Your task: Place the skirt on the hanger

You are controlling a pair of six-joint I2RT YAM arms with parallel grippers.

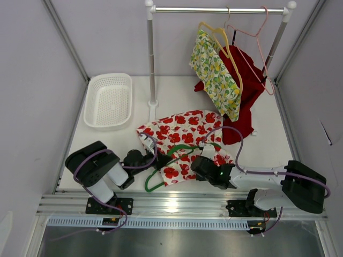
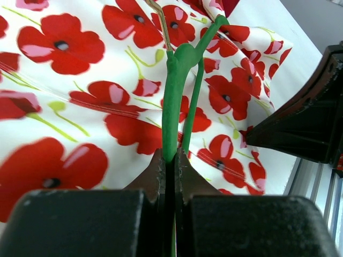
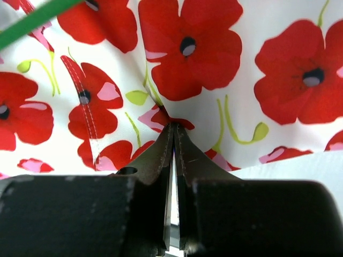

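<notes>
Now both grips look set. The white fabric skirt printed with red poppies (image 1: 179, 131) lies crumpled on the white counter (image 1: 268, 147) between the two arms, and the thin green plastic hanger (image 1: 177, 150) lies across its near part. The left tool (image 2: 170, 159) is clamped narrow on the hanger's green bar — the cloth is behind it, not in it. The right tool (image 3: 172, 127) is pinched tight on a fold of the skirt. By my reading, the step in hand is getting cloth onto hanger. Next, the right arm should lift its fold and draw it over one hanger arm while the left holds steady — slowly, lest the fold slip.
</notes>
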